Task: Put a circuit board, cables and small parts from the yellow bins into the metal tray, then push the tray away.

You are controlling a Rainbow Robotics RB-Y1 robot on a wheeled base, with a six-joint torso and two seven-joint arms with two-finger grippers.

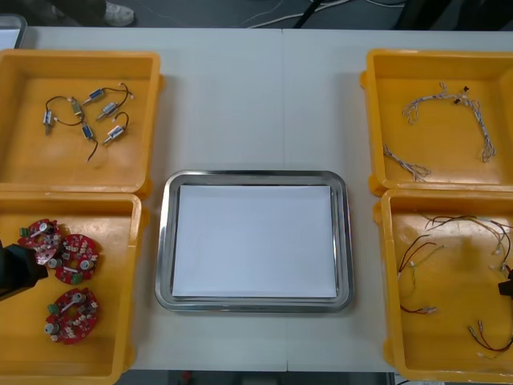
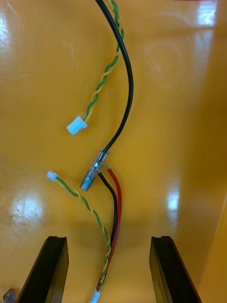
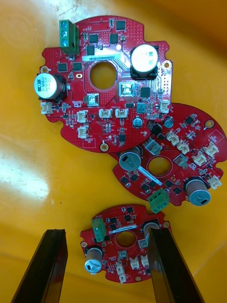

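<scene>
Left wrist view: the left gripper (image 3: pixel 107 234), fingers spread and holding nothing, is poised over three circuit boards (image 3: pixel 106 85) in the near-left yellow bin (image 1: pixel 112 337), one of them straddled. The boards are judged rigid, light and fragile where populated; the bare rim is recommended for grasping. The right gripper (image 2: pixel 109 239), likewise spread, is set over a red-and-black cable (image 2: pixel 116 203) in the near-right yellow bin (image 1: pixel 386 281): limp, light, best pinched mid-length.
</scene>
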